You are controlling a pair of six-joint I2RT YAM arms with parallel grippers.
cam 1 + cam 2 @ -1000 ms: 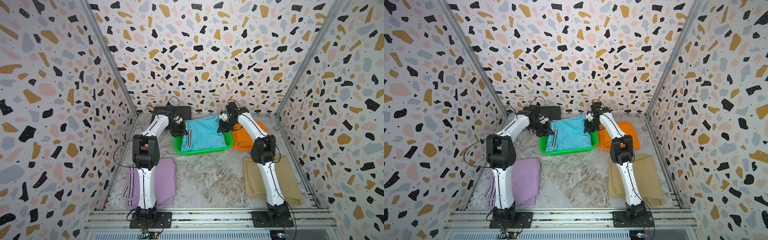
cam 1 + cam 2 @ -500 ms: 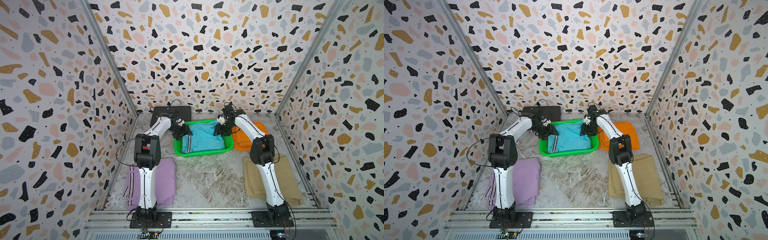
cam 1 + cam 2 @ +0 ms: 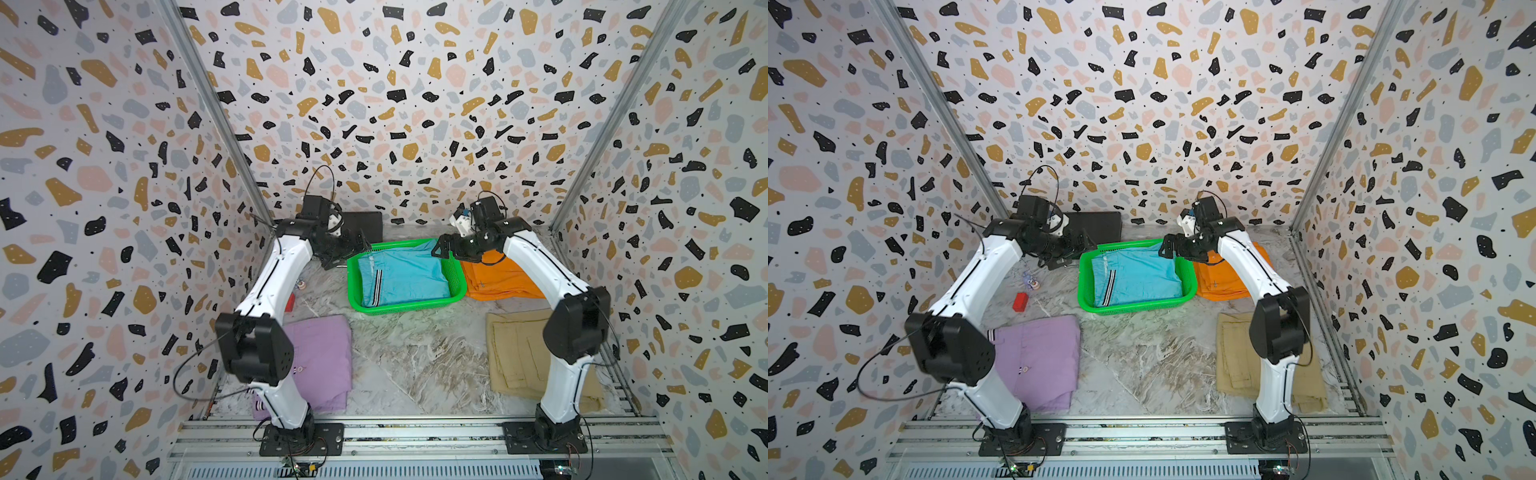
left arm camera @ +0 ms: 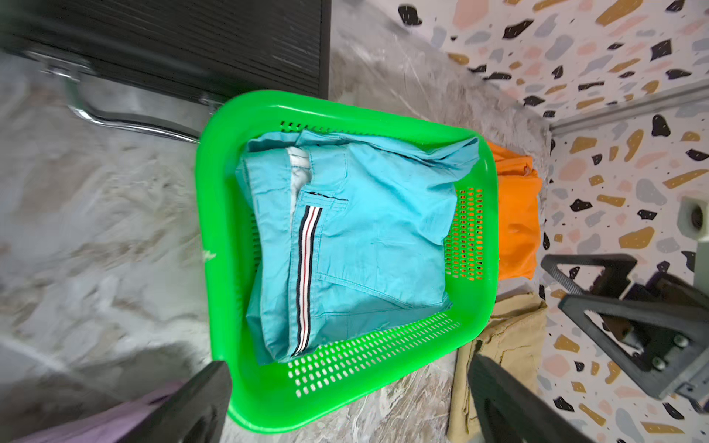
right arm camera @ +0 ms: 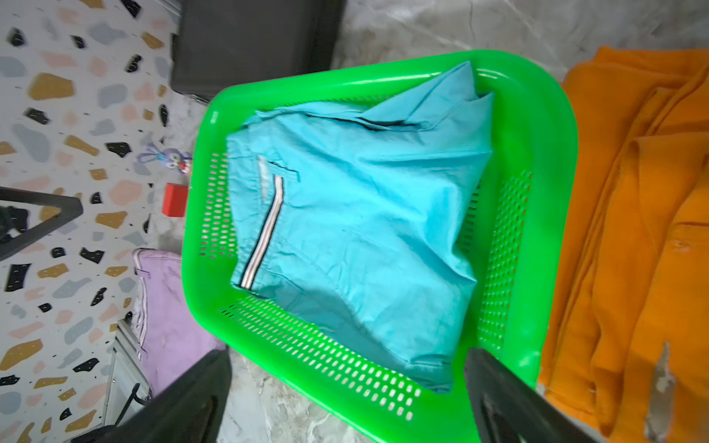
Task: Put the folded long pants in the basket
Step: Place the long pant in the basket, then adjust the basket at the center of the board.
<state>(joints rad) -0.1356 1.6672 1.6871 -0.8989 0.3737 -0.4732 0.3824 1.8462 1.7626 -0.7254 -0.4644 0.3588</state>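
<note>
Marble tabletop [image 3: 415,353]. Your left gripper [image 3: 355,247], right gripper [image 3: 440,249]: jaws spread, empty, at opposite ends of green basket [image 3: 457,286]. Cyan pants [image 3: 403,278] inside, between grippers. Orange pants [image 3: 498,282] beside right.

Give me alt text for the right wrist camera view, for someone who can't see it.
Folded cyan pants with a striped trim lie inside the green basket, seen past the open right gripper. Beside the basket lie orange pants; lilac pants and a black case are nearby.
</note>
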